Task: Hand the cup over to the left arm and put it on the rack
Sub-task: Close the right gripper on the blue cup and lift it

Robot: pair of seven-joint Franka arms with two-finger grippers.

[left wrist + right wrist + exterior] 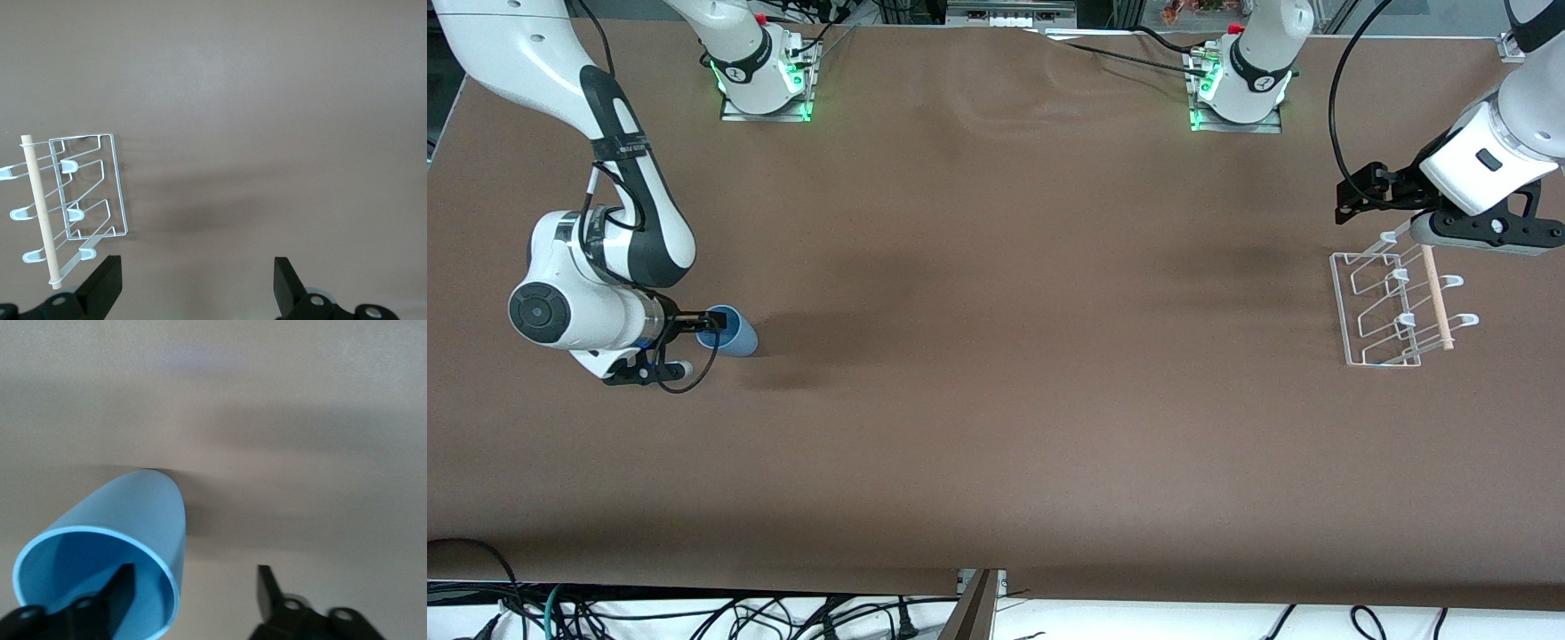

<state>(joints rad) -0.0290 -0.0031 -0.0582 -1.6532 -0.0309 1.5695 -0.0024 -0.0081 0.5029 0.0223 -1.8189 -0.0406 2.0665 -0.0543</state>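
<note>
Cup (729, 331): we log a light-blue cup on the table (996, 427) at the right arm's end, well apart from the rack. It seems upright with its open mouth up; the right wrist view looks down into the mouth.

Right gripper (710, 325): down at the cup's rim. In the right wrist view the fingers stand apart, one finger (123, 587) inside the mouth, the other (265, 587) outside the wall. We see no squeeze on the wall yet, so we call it spread, not clamped.

Key relation: the cup wall sits between the right gripper's fingers, so we judge that closing them would pinch the rim. The cup's long axis runs about vertical, across the line between the two fingers. The right arm is by far the nearer arm to the cup.

Table middle: bare brown cloth between cup and rack. We judge the handover would happen over this stretch.

Rack (1396, 311): clear wire frame with white-tipped pegs and one wooden dowel (1437, 298), at the left arm's end of the table, holding nothing.

Left gripper (1356, 191): waits in the air over the table just beside the rack, on the rack's robot-base side. The left wrist view shows its fingers (103, 283) wide apart and holding nothing.

Stage (our judgement): grasp of cup not yet made; transfer and placing both remain.
</note>
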